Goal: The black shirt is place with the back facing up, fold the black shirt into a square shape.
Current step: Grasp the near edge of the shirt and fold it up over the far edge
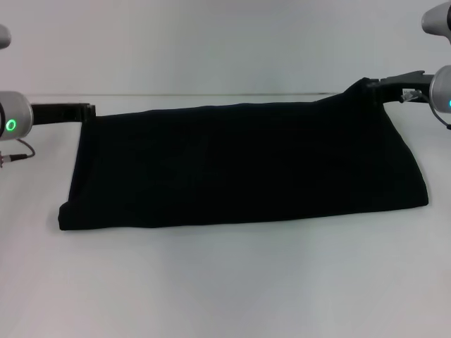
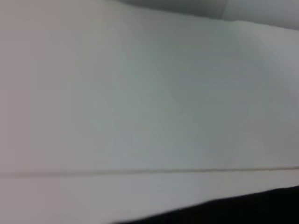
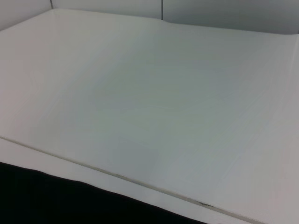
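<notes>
Black shirt [image 1: 239,169] folded lengthwise, right tool [image 1: 377,86] lifting corner.

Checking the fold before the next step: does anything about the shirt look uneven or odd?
Yes. The black shirt lies as a long folded band on the table, but its far right corner is raised at the right gripper, so that end sits higher. The left gripper is at the far left corner.
</notes>
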